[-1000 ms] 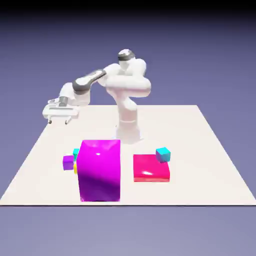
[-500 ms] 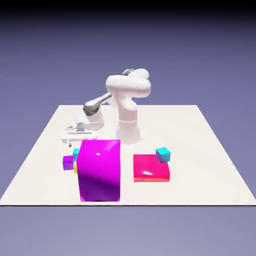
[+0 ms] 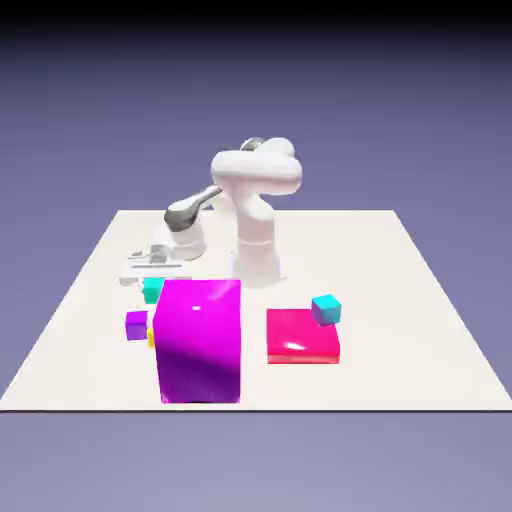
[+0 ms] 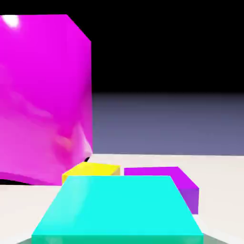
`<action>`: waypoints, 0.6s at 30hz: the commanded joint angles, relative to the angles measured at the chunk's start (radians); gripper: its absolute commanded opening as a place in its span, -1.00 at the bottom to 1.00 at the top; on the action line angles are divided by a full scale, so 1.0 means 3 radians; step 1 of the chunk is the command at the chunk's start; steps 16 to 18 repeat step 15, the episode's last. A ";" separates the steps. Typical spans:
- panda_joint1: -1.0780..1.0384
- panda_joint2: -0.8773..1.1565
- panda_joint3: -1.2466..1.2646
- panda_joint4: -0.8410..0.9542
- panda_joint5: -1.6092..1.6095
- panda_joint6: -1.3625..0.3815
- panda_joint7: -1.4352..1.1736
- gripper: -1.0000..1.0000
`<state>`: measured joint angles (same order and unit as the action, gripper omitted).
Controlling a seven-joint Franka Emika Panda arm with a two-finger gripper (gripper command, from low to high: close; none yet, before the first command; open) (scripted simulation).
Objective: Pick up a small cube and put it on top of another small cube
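The small cube (image 3: 153,292), greenish-teal, shows just behind the big magenta block's (image 3: 200,340) top left corner in the exterior view. My gripper (image 3: 151,280) reaches down onto it and is shut on it. In the hand view the small cube (image 4: 119,207) fills the bottom of the picture and hides the fingertips. A purple small cube (image 3: 137,325) lies on the table just below and to the exterior view's left of the held one. A bluer cyan small cube (image 3: 325,309) rests on a flat red slab (image 3: 302,338).
The big magenta block (image 4: 43,95) rises close beside the gripper. A small yellow piece (image 4: 90,170) and the purple cube (image 4: 167,178) lie just beyond the held cube. The robot's white base (image 3: 258,262) stands behind the blocks.
The arm swung down from the upper left to the teal cube. The gripper went from open to shut on it, and the cube now shows slightly higher.
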<state>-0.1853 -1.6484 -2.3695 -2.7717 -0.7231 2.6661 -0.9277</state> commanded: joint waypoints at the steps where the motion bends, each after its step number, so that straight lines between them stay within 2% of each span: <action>1: 0.0121 -0.0014 0.0054 -0.0020 0.0012 0.0140 0.0068 -1.00; 5: 0.0453 -0.0053 0.0203 -0.0074 0.0043 0.0513 0.0257 -1.00; 11: 0.1174 -0.0312 0.0057 0.0196 -0.0092 0.1080 0.0286 -1.00; 12: 0.1174 -0.0312 0.0057 0.0196 -0.0092 0.1080 0.0286 1.00; 18: 0.0933 -0.0226 0.0106 0.0105 -0.0047 0.0890 0.0276 1.00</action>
